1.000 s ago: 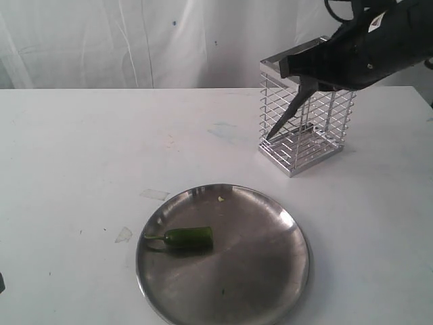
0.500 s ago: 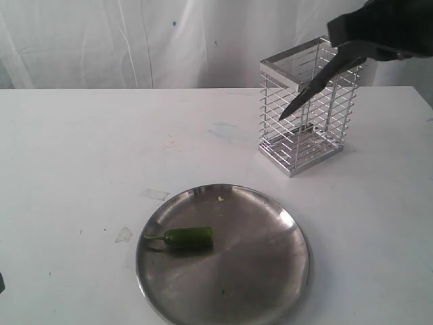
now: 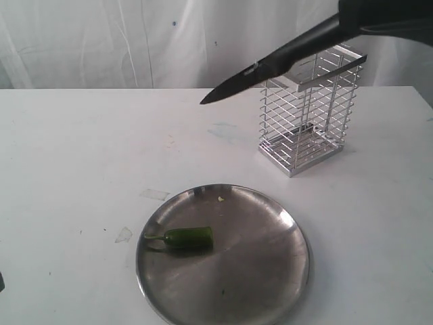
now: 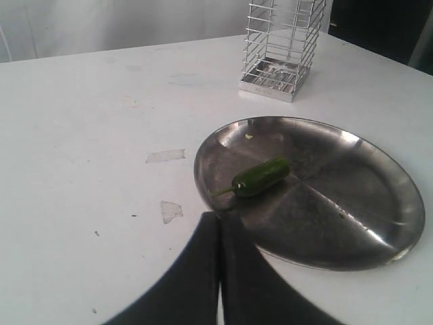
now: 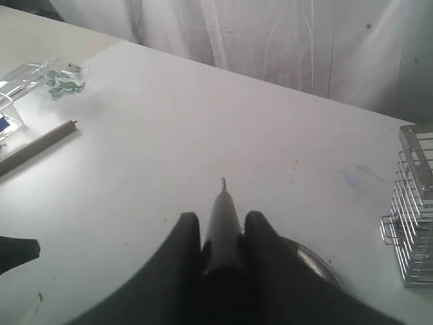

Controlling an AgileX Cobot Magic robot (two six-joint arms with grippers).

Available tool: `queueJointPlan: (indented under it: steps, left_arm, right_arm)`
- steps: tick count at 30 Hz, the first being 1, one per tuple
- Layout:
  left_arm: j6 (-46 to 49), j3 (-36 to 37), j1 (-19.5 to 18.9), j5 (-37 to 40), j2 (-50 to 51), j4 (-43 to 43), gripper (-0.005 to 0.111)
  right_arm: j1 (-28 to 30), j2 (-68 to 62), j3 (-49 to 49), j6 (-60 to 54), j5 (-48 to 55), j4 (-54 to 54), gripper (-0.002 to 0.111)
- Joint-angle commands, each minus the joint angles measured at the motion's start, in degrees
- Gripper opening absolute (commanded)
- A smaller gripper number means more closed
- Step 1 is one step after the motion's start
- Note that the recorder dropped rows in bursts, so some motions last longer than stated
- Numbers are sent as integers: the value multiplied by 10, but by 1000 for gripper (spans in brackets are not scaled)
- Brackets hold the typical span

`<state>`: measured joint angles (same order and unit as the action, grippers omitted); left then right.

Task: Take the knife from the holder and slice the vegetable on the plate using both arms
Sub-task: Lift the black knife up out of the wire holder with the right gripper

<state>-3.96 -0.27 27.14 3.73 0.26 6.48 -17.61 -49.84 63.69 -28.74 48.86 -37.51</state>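
Observation:
The dark knife (image 3: 270, 64) hangs in the air above the table, clear of the wire holder (image 3: 308, 108), its tip pointing left and slightly down. My right gripper (image 5: 222, 227) is shut on the knife (image 5: 222, 210), whose blade sticks out between the two fingers; in the exterior view only the arm's black bulk (image 3: 385, 15) shows at the top right. The green chilli pepper (image 3: 184, 237) lies on the left part of the silver plate (image 3: 270, 271). My left gripper (image 4: 219, 223) is shut and empty, hovering above the bare table, off to the left of the plate.
The holder (image 4: 281, 40) stands behind the plate. Small pale scraps (image 3: 154, 194) lie on the white table left of the plate. A clear packet (image 5: 47, 78) and a grey rod (image 5: 37, 145) lie at the table's far side in the right wrist view. A white curtain hangs behind.
The right arm has lifted the knife up out of the holder and swung it leftward; the blade now points out over the table. Pepper and plate have not moved.

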Motion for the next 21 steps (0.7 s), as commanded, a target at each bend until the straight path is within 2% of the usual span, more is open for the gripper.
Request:
queueJointPlan:
  steps: [1,4,9,13,14,16,21]
  left_arm:
    - [-31,3,-2,-56,-3,30,0]
    - [-112,3,-2,-84,-3,80,0]
    - [-214,3,1,-81,-3,85,0]
    - [-200,-17,60,-37,15,79,0]
    - [-181,-26,85,-61,50,77,0]
    - [-180,-35,104,-101,94,63,0]
    - [-193,-86,130,-220,255,-36,0]
  right_arm:
    - [5,13,-24,-14,-3,-26,0]
    - [5,20,-48,-44,-2,-75,0]
    - [5,44,-85,-152,-2,-236,0]
    - [5,35,-99,-258,31,-383,0]
    - [5,27,-102,-272,33,-394,0]
    - [5,16,-103,-280,33,-398,0]
    - [5,-12,-105,-312,6,-409,0]
